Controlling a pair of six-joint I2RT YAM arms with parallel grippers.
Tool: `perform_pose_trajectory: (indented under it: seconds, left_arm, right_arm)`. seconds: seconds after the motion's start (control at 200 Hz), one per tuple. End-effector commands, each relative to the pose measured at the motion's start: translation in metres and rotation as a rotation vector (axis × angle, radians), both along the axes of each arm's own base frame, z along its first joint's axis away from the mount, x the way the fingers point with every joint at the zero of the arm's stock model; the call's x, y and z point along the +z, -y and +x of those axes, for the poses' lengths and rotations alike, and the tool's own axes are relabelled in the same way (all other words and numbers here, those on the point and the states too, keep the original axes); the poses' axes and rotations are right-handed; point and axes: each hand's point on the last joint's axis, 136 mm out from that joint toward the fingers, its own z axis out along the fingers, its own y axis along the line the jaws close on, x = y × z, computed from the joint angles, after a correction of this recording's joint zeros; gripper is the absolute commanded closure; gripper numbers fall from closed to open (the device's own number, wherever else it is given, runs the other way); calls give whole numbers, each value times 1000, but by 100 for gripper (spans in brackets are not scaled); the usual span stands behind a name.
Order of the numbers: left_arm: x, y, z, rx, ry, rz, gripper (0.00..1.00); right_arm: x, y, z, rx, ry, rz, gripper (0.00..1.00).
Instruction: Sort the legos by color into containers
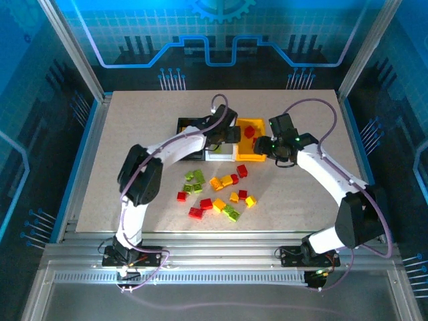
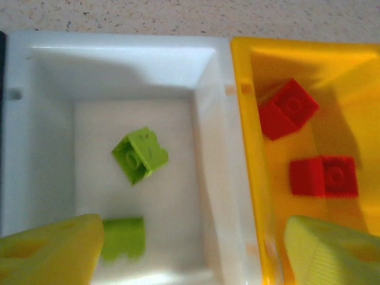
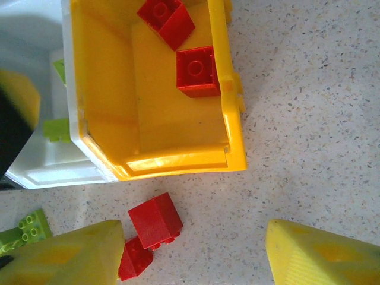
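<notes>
Top view: reaching the left gripper [image 1: 229, 136] over the white bin [image 1: 219, 156], hanging the right gripper [image 1: 267, 152] beside the yellow bin [image 1: 249, 158], with loose legos [image 1: 217, 194] lying scattered nearer the arm bases.

Left wrist: holding jaws spread and empty above two green bricks [image 2: 141, 154] in the white bin, two red bricks [image 2: 289, 110] sitting next door in yellow.

Right wrist: holding jaws part open, gripping nothing, over a red brick [image 3: 155, 219] on the table just outside the yellow wall. Risking knocking its red neighbour [image 3: 135, 258] or clipping the bin rim by descending this close.

Beige speckled tabletop [image 1: 134, 140]: black plastic bin [image 1: 186, 124], white plastic bin [image 1: 219, 156], yellow-orange plastic bin [image 1: 249, 158] side by side; red/orange/lime plastic bricks [image 1: 215, 182] loose nr them.
</notes>
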Motion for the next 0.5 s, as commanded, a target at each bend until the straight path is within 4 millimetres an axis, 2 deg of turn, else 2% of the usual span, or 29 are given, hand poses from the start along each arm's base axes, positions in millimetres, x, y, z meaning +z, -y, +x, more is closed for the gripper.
perform_pose_trajectory:
  seconds: [0.0,0.1,0.205,0.36,0.46,0.495]
  left_arm:
    - [63,6,-30,-40,98,-117,1]
    - [77,-7,-64,-57,112,-148,1]
    - [71,-28,-98,-51,88,-162,1]
    - [28,-74,-144,2,7,-110,2]
    - [-2,-102,-157,58,-57,-122,19]
    - [-10,-107,-158,66,-80,-144,20]
  right_arm:
    - [3,3,-4,-14,2,28,33]
    - [2,2,-6,-7,3,41,31]
    - [-1,-2,-10,10,-5,58,31]
    - [-9,-5,-16,25,-20,64,31]
    - [-12,-7,-18,29,-23,67,31]
    - [-12,-7,-18,30,-23,68,31]
